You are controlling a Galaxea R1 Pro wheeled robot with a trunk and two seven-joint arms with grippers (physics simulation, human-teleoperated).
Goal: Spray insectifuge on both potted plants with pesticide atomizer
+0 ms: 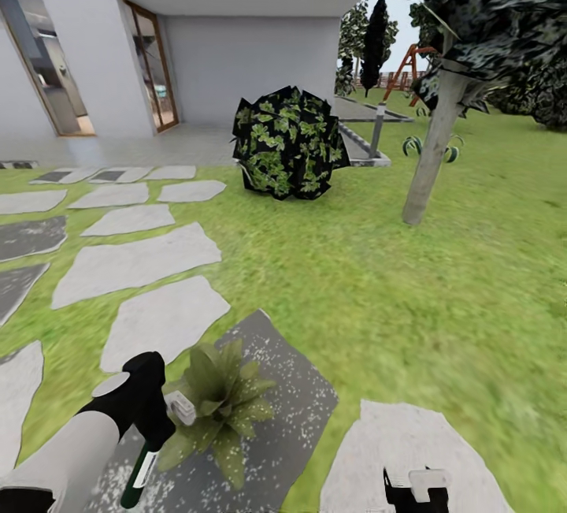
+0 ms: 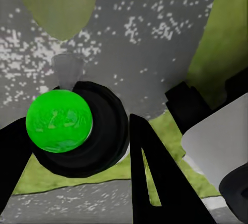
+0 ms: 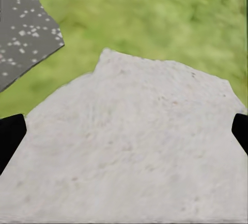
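Green lawn (image 1: pixel 378 284) with pale stepping stones (image 1: pixel 134 261) runs to a white house (image 1: pixel 197 24), beside a tree (image 1: pixel 433 143).

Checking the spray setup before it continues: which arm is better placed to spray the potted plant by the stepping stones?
Left. The left gripper holds the pesticide atomizer right beside the potted plant, its pale trigger head next to the leaves. The right gripper hangs open and empty over a pale stepping stone, away from the plant.
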